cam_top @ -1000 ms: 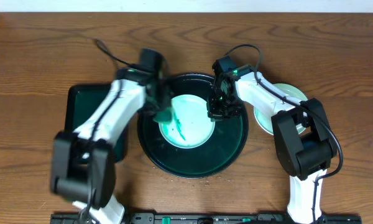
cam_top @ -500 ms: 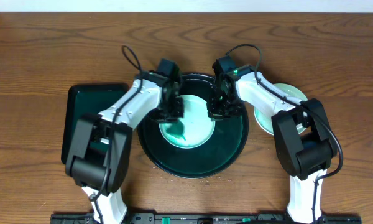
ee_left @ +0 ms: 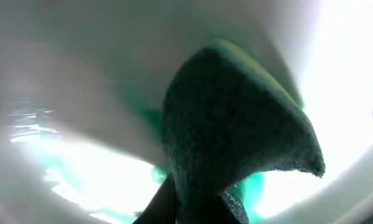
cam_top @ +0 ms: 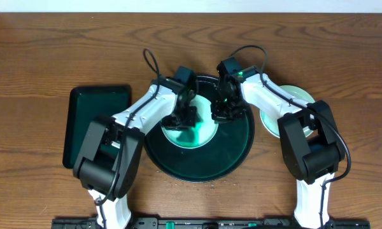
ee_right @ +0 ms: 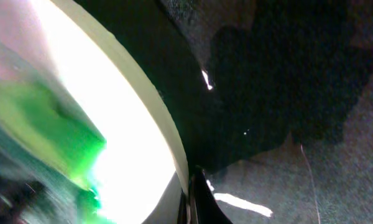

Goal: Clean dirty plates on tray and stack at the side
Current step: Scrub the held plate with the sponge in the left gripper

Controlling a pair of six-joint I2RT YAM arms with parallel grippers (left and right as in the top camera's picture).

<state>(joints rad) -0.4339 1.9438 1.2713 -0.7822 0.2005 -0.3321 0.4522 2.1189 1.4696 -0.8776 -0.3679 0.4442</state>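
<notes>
A small white plate (cam_top: pixel 205 132) with teal smears lies on the large round dark tray (cam_top: pixel 232 152). My left gripper (cam_top: pixel 190 118) is shut on a dark green sponge (ee_left: pixel 236 124) and presses it on the plate's face (ee_left: pixel 81 93). My right gripper (cam_top: pixel 221 113) is shut on the plate's right rim; the wrist view shows the fingers (ee_right: pixel 189 190) pinching the pale rim (ee_right: pixel 155 106) over the dark tray floor (ee_right: pixel 286 93). A pale-mint plate (cam_top: pixel 299 97) lies on the table to the right of the tray, partly hidden by the right arm; I cannot tell if it is a stack.
A smaller rectangular dark green tray (cam_top: pixel 92 121) lies on the wooden table to the left of the round tray. Both arms reach over the round tray from its two sides.
My left gripper has swept to the right across the plate with the sponge. The right gripper has kept still on the plate's rim.
</notes>
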